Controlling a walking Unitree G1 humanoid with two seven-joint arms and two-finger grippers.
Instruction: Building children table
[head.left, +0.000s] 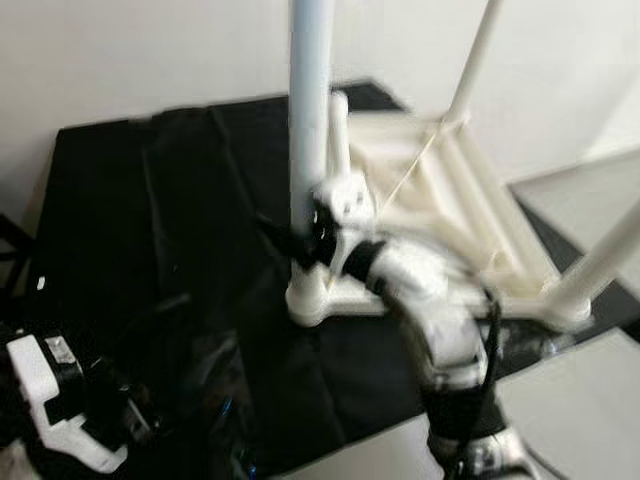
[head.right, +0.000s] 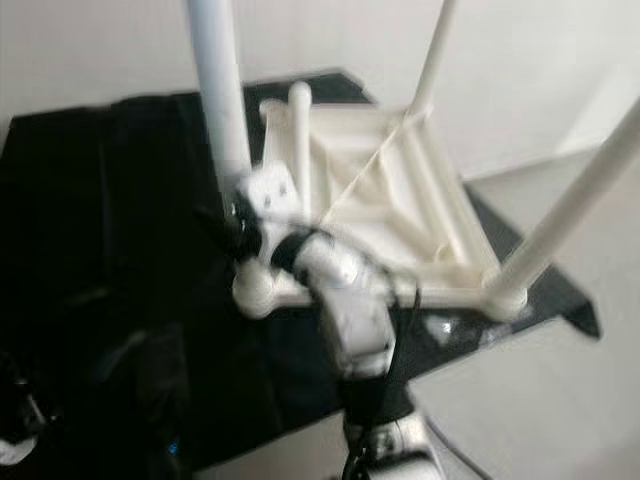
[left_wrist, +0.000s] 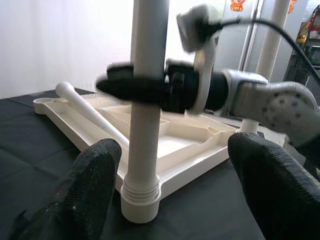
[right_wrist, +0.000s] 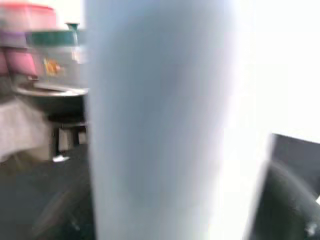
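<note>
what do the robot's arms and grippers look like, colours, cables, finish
The right arm is silver-grey with rounded segments, a perforated patch near the wrist, a white wrist housing and a black cable along it. The right gripper has long, tapered black fingers. The left gripper has rough-textured, rounded black fingers; its housing is white and black.

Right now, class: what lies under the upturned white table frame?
A black cloth lies under the table frame and spreads past its edges. What is beneath the cloth is covered.
</note>
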